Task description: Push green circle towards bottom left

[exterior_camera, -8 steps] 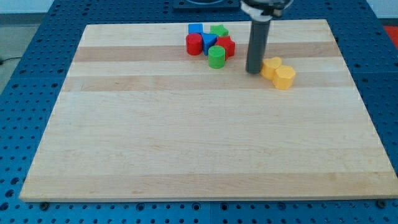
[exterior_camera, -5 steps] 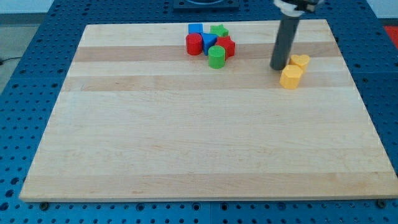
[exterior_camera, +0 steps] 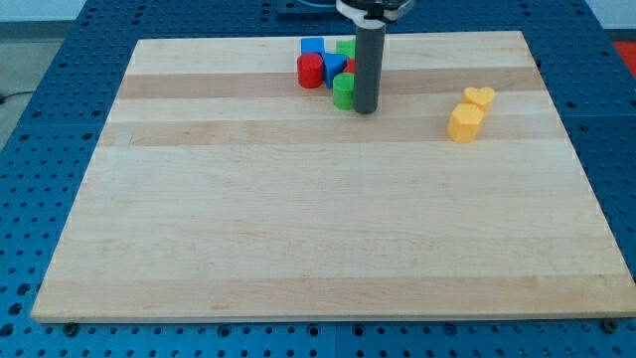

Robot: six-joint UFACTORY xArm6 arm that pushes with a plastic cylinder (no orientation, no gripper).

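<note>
The green circle (exterior_camera: 343,91) is a small green cylinder near the view's top, at the lower right of a cluster of blocks. My tip (exterior_camera: 366,109) rests on the board right beside it, on its right side, touching or nearly touching it. The dark rod rises from there and hides part of the cluster behind it.
The cluster holds a red cylinder (exterior_camera: 310,71), a blue block (exterior_camera: 313,46), another blue block (exterior_camera: 333,66), a green star (exterior_camera: 345,47) and a red block mostly hidden by the rod. A yellow hexagon (exterior_camera: 463,122) and a yellow heart (exterior_camera: 479,96) lie at the view's right.
My tip went right against the yellow blocks, nudging them right, then swung back left to the green circle's right side. The green circle has not visibly moved.
</note>
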